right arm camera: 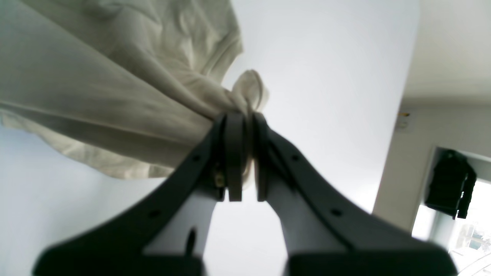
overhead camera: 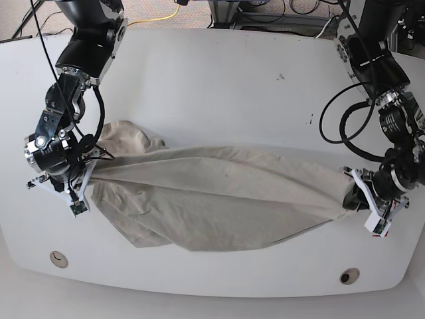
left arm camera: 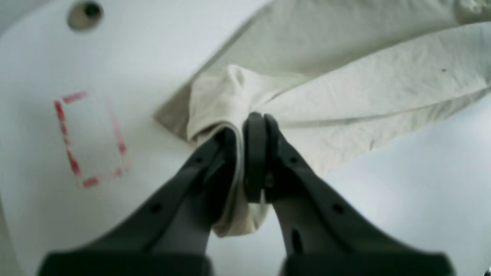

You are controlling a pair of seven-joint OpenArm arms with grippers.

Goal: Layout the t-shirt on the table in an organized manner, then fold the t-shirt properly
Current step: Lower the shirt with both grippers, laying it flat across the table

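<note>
Item: plain khaki-grey cotton t-shirt [overhead camera: 212,199], stretched lengthwise across the near half of the large white tabletop [overhead camera: 219,86]. Right gripper [overhead camera: 83,174] at its left end in the base view, left gripper [overhead camera: 350,194] at its right end (each pinching a bunched corner). Cloth sags between them onto the tabletop. Two small round holes [overhead camera: 58,258] lie near the front edge, one before each end.

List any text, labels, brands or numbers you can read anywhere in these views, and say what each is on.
None readable.
t-shirt: plain, no print or tag showing.
table: only a red dashed rectangle mark, no lettering.
Small yellowish wall fixture: too blurred to tell if it carries text.
</note>
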